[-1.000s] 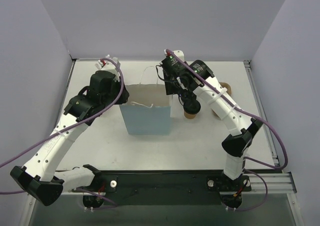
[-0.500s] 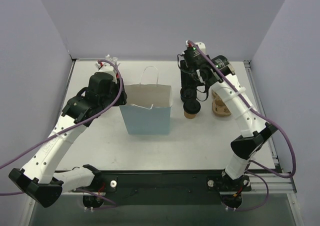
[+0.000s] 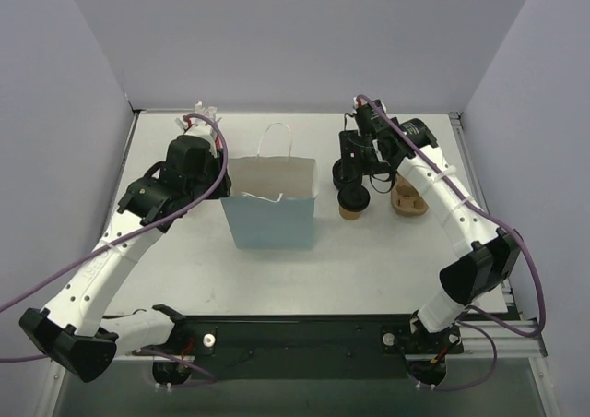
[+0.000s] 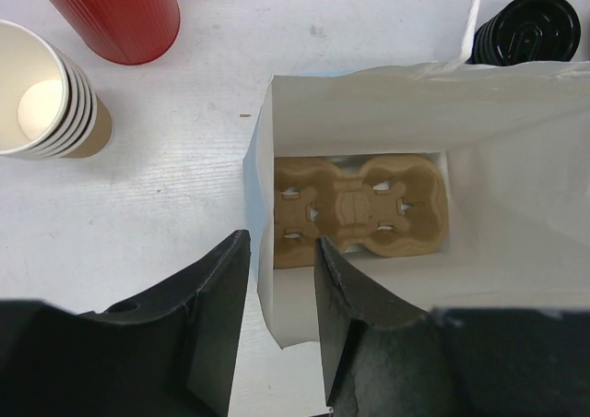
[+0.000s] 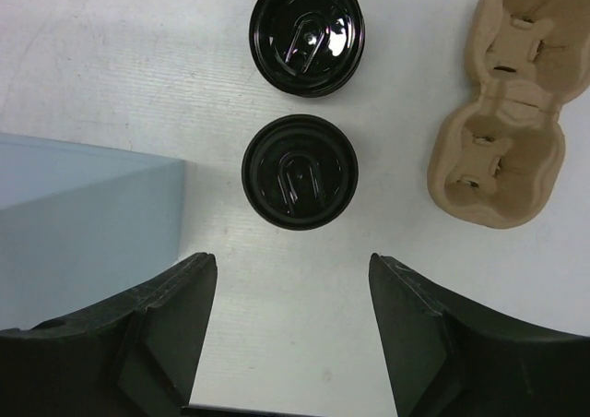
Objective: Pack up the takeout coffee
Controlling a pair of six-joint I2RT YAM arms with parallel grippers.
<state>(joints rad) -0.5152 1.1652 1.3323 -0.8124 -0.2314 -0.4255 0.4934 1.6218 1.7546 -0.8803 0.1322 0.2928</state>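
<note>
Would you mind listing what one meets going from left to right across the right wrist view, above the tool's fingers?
light blue paper bag → takeout coffee → pulp cup carrier. The second black lid sits straight beyond the coffee, so it is left out of the order.

The white worktop [image 3: 369, 260] carries a pale blue paper bag with white cord handles [image 3: 269, 219], standing open. To its right are a tan paper cup with a round black lid [image 3: 351, 205], a second round black lid [image 5: 308, 32] and a tan moulded-pulp cup carrier [image 3: 410, 201]. A stack of cream paper cups [image 4: 55, 113] and a red ribbed cylinder [image 4: 115, 11] sit nearby.
</note>
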